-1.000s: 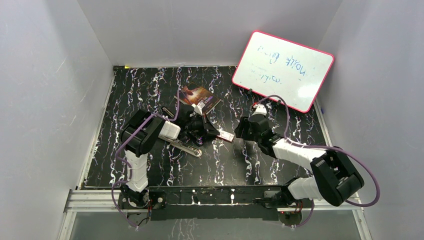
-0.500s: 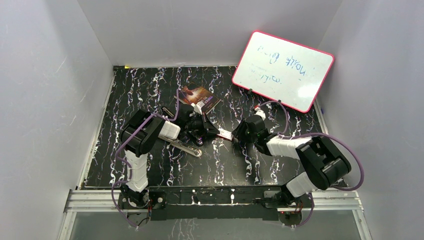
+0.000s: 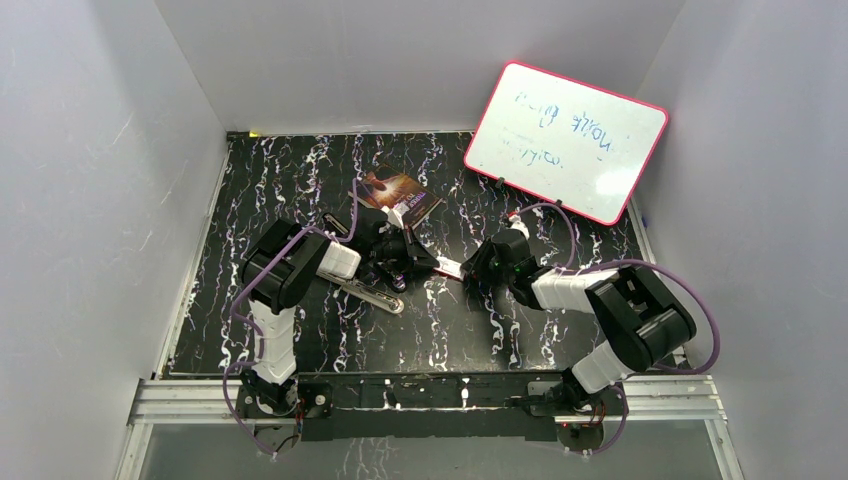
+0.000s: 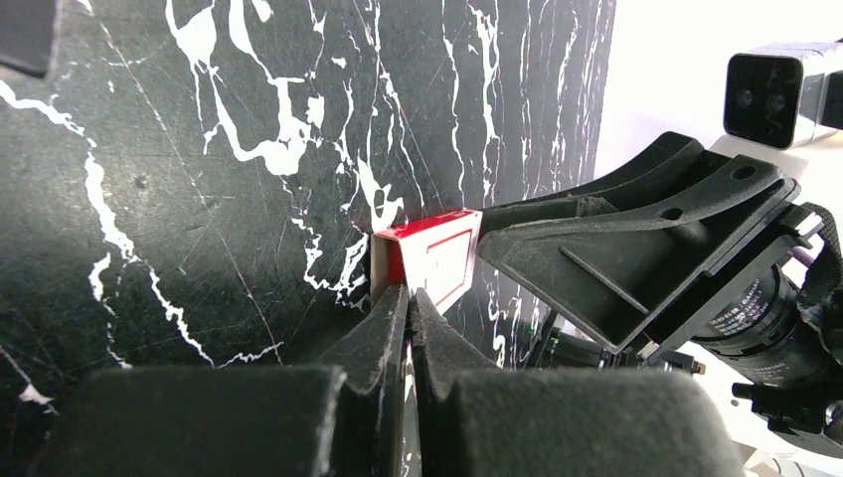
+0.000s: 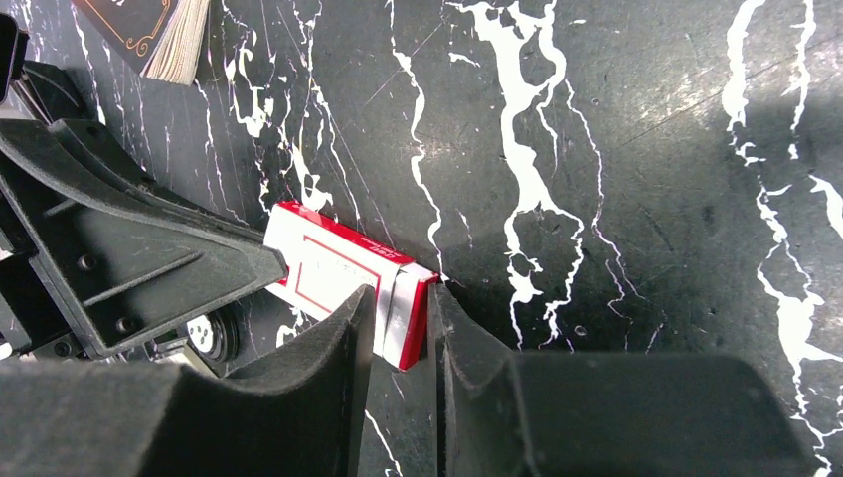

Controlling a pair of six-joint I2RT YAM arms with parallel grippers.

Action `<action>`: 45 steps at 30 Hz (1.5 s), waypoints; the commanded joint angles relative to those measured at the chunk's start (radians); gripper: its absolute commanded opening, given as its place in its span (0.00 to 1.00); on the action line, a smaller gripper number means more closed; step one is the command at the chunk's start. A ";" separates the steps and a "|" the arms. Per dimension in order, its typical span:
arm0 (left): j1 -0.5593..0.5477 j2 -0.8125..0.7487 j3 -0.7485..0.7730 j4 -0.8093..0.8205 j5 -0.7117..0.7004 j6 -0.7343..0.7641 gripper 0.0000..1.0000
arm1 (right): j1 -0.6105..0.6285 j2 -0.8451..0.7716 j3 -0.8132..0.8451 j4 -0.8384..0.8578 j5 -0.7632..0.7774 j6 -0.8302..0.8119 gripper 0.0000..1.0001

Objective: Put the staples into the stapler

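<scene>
Black marble-patterned table (image 3: 300,170) with white veining, enclosed by plain pale walls (image 3: 330,60); both arms are bolted at its near edge. Nearest item noted: the stapler (image 3: 375,297), a long silver-and-black piece lying flat on the table just on the near side of the left wrist. Beyond it, at mid-table, the staple box (image 5: 328,260), white with red edging, sits between the two tools. The left gripper (image 4: 408,293) is clenched, fingers pressed together on the box's left end. The right gripper (image 5: 400,293) brackets the opposite end, where a grey tray edge shows, one finger on each side. Whether these fingers press the box cannot be told. The strips inside are hidden. Whether the box rests on the table or is lifted cannot be told. Farther back, a dark-covered book (image 3: 400,193) lies flat. At the far right, a pink-framed whiteboard (image 3: 565,140) with faint blue writing leans against the walls.
</scene>
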 commanded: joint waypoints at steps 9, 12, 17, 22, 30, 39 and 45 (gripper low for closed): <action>0.007 -0.053 0.004 0.017 -0.007 0.007 0.00 | -0.003 0.042 0.018 -0.025 -0.013 0.001 0.19; 0.007 -0.055 0.003 0.016 -0.008 0.008 0.00 | -0.004 0.052 0.022 -0.025 -0.008 -0.015 0.12; 0.007 -0.059 0.002 0.014 -0.012 0.008 0.00 | -0.005 0.038 0.002 -0.021 0.011 -0.016 0.00; 0.016 -0.058 0.007 0.013 -0.009 0.008 0.00 | -0.021 0.007 -0.017 -0.040 0.028 -0.027 0.00; 0.035 -0.066 0.014 0.001 -0.004 0.015 0.00 | -0.059 -0.038 -0.050 -0.067 0.033 -0.037 0.00; 0.042 -0.064 0.020 -0.001 0.002 0.015 0.00 | -0.107 -0.101 -0.076 -0.088 0.024 -0.107 0.00; 0.042 -0.061 0.022 -0.001 0.003 0.017 0.00 | -0.106 -0.093 -0.053 0.001 -0.113 -0.128 0.40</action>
